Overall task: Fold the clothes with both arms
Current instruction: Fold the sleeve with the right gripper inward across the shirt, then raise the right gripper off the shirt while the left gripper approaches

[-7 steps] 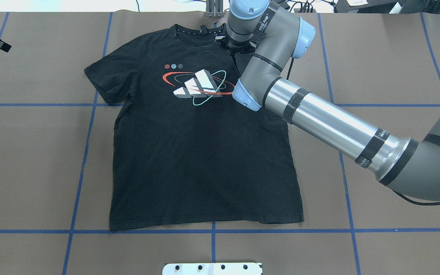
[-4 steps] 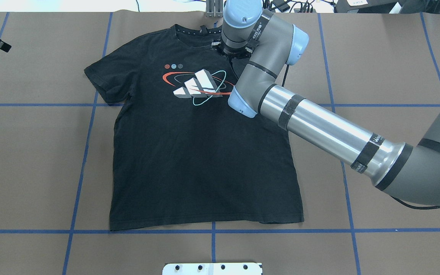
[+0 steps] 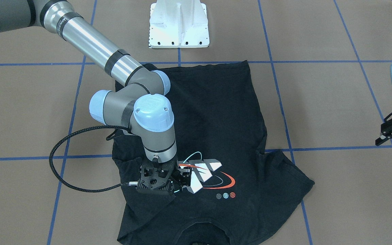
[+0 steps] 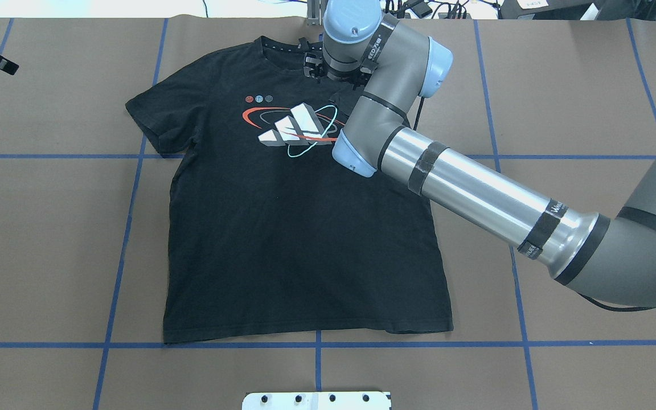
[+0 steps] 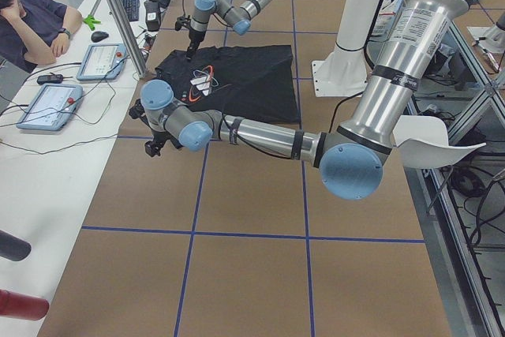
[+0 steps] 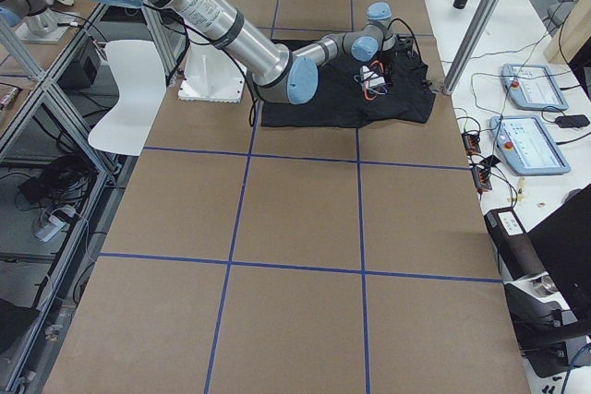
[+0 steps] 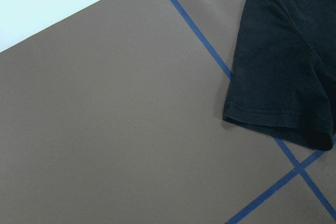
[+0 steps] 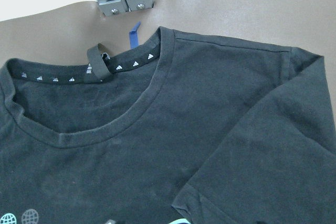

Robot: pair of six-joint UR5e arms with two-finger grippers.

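Plainly, the black short-sleeved T-shirt [image 4: 282, 239] is spread face up on the brown paper-covered worktop [image 4: 49, 228]. Its long axis runs up the overhead frame, with the ribbed collar [image 4: 285, 57] at the top and the straight hem [image 4: 305, 333] at the bottom. The black two-finger right hand [image 3: 177, 180] is held low over the chest, just beside the white, red and cyan chest print [image 4: 296, 128]. It is open and not clamped on cloth, though black fingers are lost against black fabric. In the right wrist view the near sleeve [image 8: 262, 166] is seen laid inward over the chest. The black left hand [image 3: 391, 132] is parked at the right edge of the front-facing frame, well apart from the shirt, and it is open. The other sleeve [image 4: 151, 122] is spread flat at the left of the overhead frame. The left hand is judged the nearer to it, so the next fold likely turns on that reach.
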